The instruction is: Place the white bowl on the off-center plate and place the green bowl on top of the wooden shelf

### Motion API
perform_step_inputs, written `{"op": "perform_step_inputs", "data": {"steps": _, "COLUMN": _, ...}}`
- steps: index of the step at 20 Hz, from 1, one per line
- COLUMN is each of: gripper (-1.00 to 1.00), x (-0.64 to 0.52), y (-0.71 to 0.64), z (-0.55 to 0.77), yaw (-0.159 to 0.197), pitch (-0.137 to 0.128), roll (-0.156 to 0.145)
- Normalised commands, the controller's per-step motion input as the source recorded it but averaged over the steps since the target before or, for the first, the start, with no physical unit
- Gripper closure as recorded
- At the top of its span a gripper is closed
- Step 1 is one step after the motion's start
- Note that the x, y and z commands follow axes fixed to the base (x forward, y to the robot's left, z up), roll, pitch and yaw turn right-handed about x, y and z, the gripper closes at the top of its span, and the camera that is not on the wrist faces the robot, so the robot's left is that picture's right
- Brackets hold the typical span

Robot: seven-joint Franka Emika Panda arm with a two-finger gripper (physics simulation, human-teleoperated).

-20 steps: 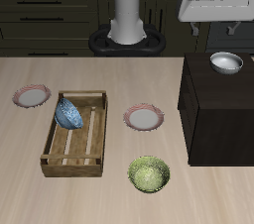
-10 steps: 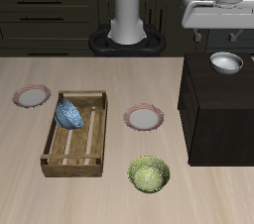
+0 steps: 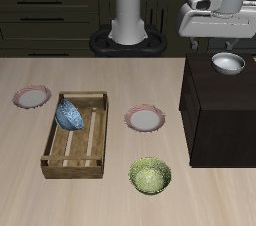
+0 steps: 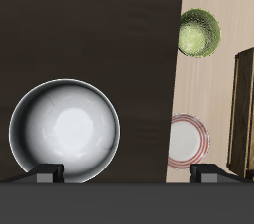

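Two plates, three bowls, one crate, one shelf: that is your full count. Over the last second your end effector (image 3: 226, 42) has come slightly lower toward the white bowl, still a little to one side of it, so you look to be lining up a grasp on the first task item. Nothing on the table (image 3: 100, 195) has moved meanwhile.

Your end effector is released: in the wrist view its two fingertips (image 4: 46, 173) stand wide apart with nothing between them, and the white bowl (image 4: 64, 132) lies below, closer to one finger than the other. You may want to centre one finger over the rim before descending.

The white bowl rests on top of the wooden shelf (image 3: 220, 115), below and a little to one side of the end effector. The green bowl (image 3: 150, 176) sits on the table, well away from the end effector toward the table's front edge. One pink-rimmed plate (image 3: 145, 119) lies beside the shelf, fairly near the end effector; the second plate (image 3: 32, 96) is far off, beyond the slatted crate (image 3: 76, 136), and looks like the off-center one. The blue-patterned bowl (image 3: 69, 115) leans inside that crate.
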Motion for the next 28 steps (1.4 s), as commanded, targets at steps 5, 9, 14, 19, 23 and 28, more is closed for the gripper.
{"op": "perform_step_inputs", "data": {"steps": 5, "gripper": -1.0, "x": 0.03, "y": -0.09, "z": -0.15, "yaw": -0.003, "pitch": 0.017, "roll": -0.02}}
{"op": "perform_step_inputs", "data": {"steps": 9, "gripper": -1.0, "x": 0.02, "y": 0.01, "z": -0.25, "yaw": 0.008, "pitch": 0.042, "roll": -0.002}}
{"op": "perform_step_inputs", "data": {"steps": 14, "gripper": -1.0, "x": 0.01, "y": 0.04, "z": -0.2, "yaw": 0.005, "pitch": 0.031, "roll": 0.02}}
{"op": "perform_step_inputs", "data": {"steps": 19, "gripper": -1.0, "x": -0.05, "y": 0.02, "z": -0.17, "yaw": -0.002, "pitch": 0.034, "roll": 0.051}}
{"op": "perform_step_inputs", "data": {"steps": 23, "gripper": 1.0, "x": -0.16, "y": 0.08, "z": -0.13, "yaw": -0.013, "pitch": 0.013, "roll": 0.062}}
{"op": "perform_step_inputs", "data": {"steps": 28, "gripper": 1.0, "x": -0.05, "y": -0.05, "z": 0.0, "yaw": -0.013, "pitch": 0.004, "roll": 0.013}}
